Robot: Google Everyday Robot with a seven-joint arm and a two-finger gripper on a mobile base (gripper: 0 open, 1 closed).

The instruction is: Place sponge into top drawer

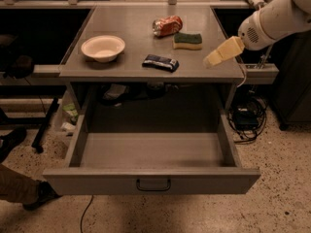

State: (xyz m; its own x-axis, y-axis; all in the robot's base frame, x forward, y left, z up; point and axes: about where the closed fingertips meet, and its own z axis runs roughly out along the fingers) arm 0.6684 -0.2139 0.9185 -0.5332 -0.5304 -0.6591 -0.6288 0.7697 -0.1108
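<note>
The sponge [187, 40], dark green on yellow foam, lies flat on the grey table top [131, 13] at the back right, next to a crushed red can [166, 25]. The top drawer [97, 181] is pulled fully out below the table, and its inside is bare. Its dark pull handle [153, 184] sits at the front centre. My gripper [216, 57], tan and wedge-shaped on a white arm [277, 18], hovers over the table's right front edge. It is to the right of and nearer than the sponge, not touching it, and holds nothing.
A white bowl [103, 47] stands at the table's left. A dark blue wrapped bar [160, 62] lies near the front centre. Cables [245, 118] lie on the floor at the right. A person's leg and shoe [22, 191] are at the lower left.
</note>
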